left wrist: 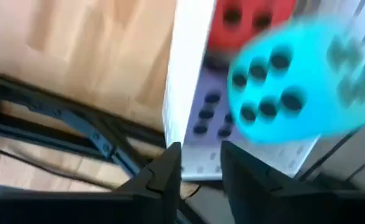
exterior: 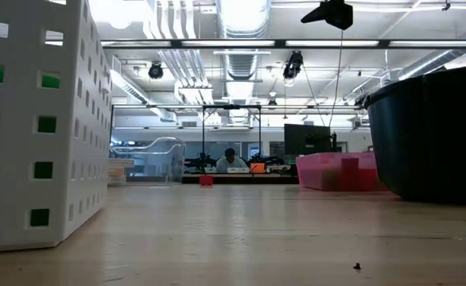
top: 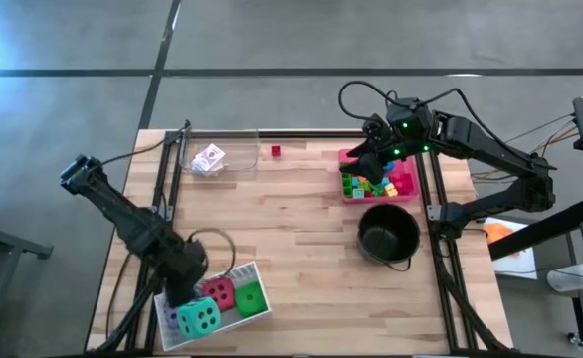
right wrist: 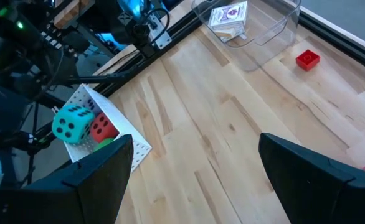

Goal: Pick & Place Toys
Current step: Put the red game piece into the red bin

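Left gripper (top: 184, 290) hangs over the near-left corner of the table, at the edge of the white tray (top: 244, 270); its fingers (left wrist: 167, 177) stand a small way apart with nothing between them. Just ahead of them sits the teal die (top: 201, 317), which lies in the tray on top of a purple die (left wrist: 208, 112), with the red die (top: 218, 293) and green die (top: 252, 298) beside it. Right gripper (top: 368, 164) is poised above the pink tray (top: 343, 156) at the far right, jaws spread wide and empty — the tray holds a heap of small bright blocks (top: 386, 183). One red block (top: 275, 151) lies alone on the table near the far edge. Cards (top: 210, 158) rest in the clear tray (top: 242, 165) at the far left. Black pot (top: 388, 235) stands just in front of the pink tray.
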### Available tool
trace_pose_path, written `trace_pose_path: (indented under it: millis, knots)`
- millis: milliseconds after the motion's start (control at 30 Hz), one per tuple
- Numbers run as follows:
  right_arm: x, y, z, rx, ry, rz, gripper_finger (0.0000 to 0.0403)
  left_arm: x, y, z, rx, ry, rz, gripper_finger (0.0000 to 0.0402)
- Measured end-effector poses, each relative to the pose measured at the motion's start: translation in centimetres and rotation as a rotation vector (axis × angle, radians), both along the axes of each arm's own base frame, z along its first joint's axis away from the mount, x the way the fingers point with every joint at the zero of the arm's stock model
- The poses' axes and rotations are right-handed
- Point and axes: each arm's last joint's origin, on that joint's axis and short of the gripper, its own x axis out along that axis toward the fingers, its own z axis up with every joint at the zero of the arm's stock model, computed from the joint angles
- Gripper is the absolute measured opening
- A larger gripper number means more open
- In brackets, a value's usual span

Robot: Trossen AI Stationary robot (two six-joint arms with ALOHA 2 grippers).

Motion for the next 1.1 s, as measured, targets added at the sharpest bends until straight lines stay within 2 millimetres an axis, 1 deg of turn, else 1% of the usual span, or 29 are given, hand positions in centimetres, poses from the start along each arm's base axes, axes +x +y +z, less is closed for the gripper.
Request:
trace_pose_path:
  millis: [67, 133, 267, 367, 400, 500, 567, 667, 833, 933, 1100]
  knots:
    - [0.0, 0.0, 0.0, -0.001, -0.003, 0.000, 0.0338, 1.1, 1.4, 0.8, 0.020, -0.037, 0.062, 0.0097]
    - [0.0, 0.0, 0.1, -0.003, -0.008, 0.000, 0.0338, 2.4, 3.3, 1.2, 0.053, -0.062, 0.158, 0.0077]
    - [0.1, 0.0, 0.2, -0.016, -0.027, 0.004, 0.0338, 5.3, 8.6, 1.4, 0.066, -0.098, 0.327, 0.0037]
    - [0.2, -0.1, 0.2, -0.016, -0.028, 0.004, 0.0338, 7.2, 12.8, 1.2, 0.092, -0.127, 0.388, 0.0009]
    - [0.2, -0.1, 0.2, -0.016, -0.027, 0.005, 0.0338, 7.8, 14.0, 1.2, 0.095, -0.140, 0.408, 0.0005]
    - [0.1, 0.0, 0.2, -0.015, -0.021, 0.004, 0.0338, 9.8, 17.6, 1.0, 0.120, -0.169, 0.443, 0.0005]
    - [0.1, 0.0, 0.1, -0.013, -0.017, 0.005, 0.0338, 11.2, 19.6, 0.9, 0.146, -0.181, 0.431, 0.0005]
    - [0.1, 0.0, 0.1, -0.012, -0.015, 0.004, 0.0338, 13.4, 22.1, 0.6, 0.178, -0.190, 0.404, 0.0005]
    - [0.1, 0.0, 0.1, 0.008, -0.014, -0.008, 0.0338, 16.7, 26.3, -0.4, 0.201, -0.185, 0.420, 0.0005]
    - [0.1, 0.0, 0.1, 0.026, -0.014, -0.020, 0.0338, 18.2, 28.5, -1.1, 0.220, -0.181, 0.439, 0.0005]
    - [0.1, 0.0, 0.1, 0.051, -0.014, -0.036, 0.0338, 19.6, 31.9, -2.4, 0.260, -0.164, 0.513, 0.0005]
